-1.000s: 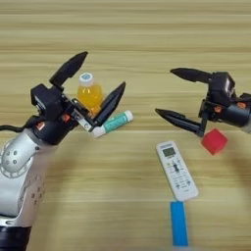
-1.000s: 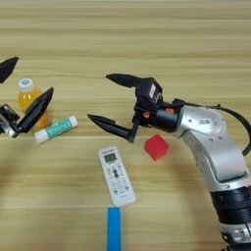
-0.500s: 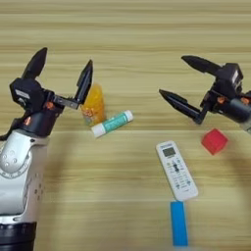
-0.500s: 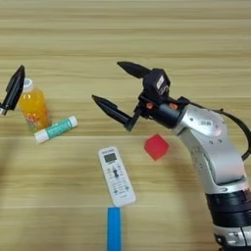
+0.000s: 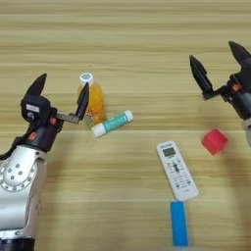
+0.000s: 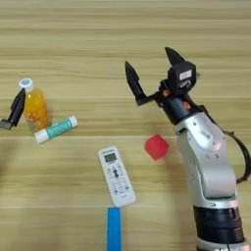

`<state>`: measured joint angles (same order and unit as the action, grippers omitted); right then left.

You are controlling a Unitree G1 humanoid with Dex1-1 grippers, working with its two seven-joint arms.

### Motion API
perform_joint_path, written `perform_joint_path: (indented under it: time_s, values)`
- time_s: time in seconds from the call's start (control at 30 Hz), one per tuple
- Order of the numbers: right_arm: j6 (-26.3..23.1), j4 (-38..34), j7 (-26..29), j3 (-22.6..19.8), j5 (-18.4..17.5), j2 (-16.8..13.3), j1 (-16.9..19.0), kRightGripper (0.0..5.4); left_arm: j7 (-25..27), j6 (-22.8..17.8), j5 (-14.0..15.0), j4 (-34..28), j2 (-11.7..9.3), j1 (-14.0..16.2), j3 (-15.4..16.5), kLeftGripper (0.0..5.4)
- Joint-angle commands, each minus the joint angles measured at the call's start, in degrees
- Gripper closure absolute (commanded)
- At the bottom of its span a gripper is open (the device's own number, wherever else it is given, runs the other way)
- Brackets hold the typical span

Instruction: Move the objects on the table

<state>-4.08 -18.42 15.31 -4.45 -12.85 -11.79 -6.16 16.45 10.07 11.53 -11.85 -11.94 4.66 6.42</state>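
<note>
Orange-drink bottle (image 5: pixel 93 100) stands upright beside the spread fingers of the left gripper (image 5: pixel 61 95); right gripper (image 6: pixel 153 73), fingers open, hovers at 12 o'clock from the red cube (image 6: pixel 157 146)

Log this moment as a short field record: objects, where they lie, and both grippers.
surface: wooden table
orange-drink bottle: upright, left side
tube: lying down just right of the bottle's base
red cube: right side, free of any gripper
remote control: lying flat, centre-front
blue bar: lying flat at the front edge, below the remote
left gripper: open, empty, beside the bottle on its left
right gripper: open, empty, farther back than the cube
</note>
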Motion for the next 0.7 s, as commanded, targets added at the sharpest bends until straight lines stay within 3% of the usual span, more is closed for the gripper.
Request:
perform_joint_path:
  time_s: [0.03,0.23,0.33,0.57,0.7]
  values:
    - [3.1,1.9,-1.3,0.6,2.3,1.2,0.5,0.0,-1.8,0.6,-1.8,1.5,0.8,-0.5,0.0,0.01]
    - [3.7,3.9,-1.4,4.6,3.6,3.4,-3.8,0.0,-3.9,2.1,-3.0,3.5,2.4,-0.9,0.1,0.01]
    - [4.3,5.0,-1.3,6.2,4.3,4.5,-5.3,0.0,-3.6,2.7,-1.9,4.1,3.1,-1.0,0.0,0.01]
    - [5.8,7.3,-1.5,6.9,5.2,5.4,-6.0,0.0,-0.2,3.7,-1.1,4.0,2.4,-1.2,-1.3,0.01]
    - [6.2,7.8,-1.6,7.0,5.4,5.6,-6.2,0.0,1.1,2.5,-0.2,6.0,2.3,-3.6,-1.3,0.01]
